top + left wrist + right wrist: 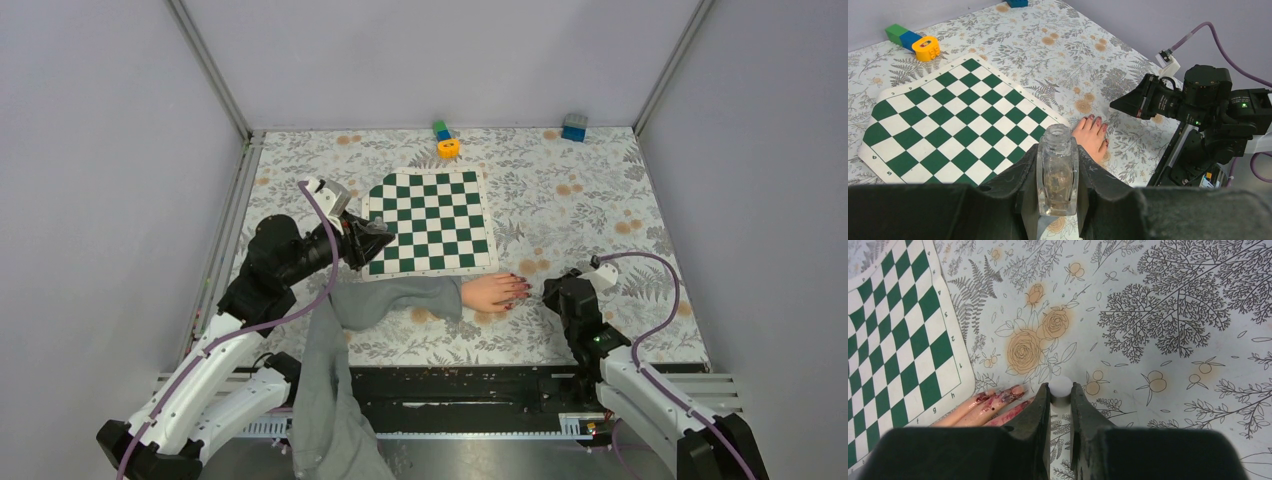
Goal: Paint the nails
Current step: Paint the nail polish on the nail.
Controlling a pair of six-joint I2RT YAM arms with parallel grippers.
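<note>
Ok, status: left fingers (1018,186) are clamped on a clear glass bottle (1057,170), one finger on each flat side. The bottle is upright in the left wrist view, with no cap and an open neck. From above, that arm holds it over the left edge of the chessboard mat (431,222).

Right fingers (1040,410) are pinched nearly shut on a small white round-topped piece (1062,386), which pokes out between the tips. I can't tell what the piece is, and nothing below the white top is visible.

The hand (493,292) lies palm down on the table (600,200), just off the near-right corner of the mat. Its grey sleeve (400,300) runs left and then back off the near edge. The nails (1098,121) are dark red and point toward the right arm. In the right wrist view, red is smeared along the skin behind the tips as well as on the nails.

The right fingers sit just beside those tips, on their right. The nearest tip runs up close to one finger, but I can't tell whether they touch. The left fingers and bottle are well apart from the hand, on the far side of the sleeve.

At the far edge of the table, an orange block (448,148) sits next to a green and blue brick (440,129). Another blue brick (574,127) is in the far-right corner.
</note>
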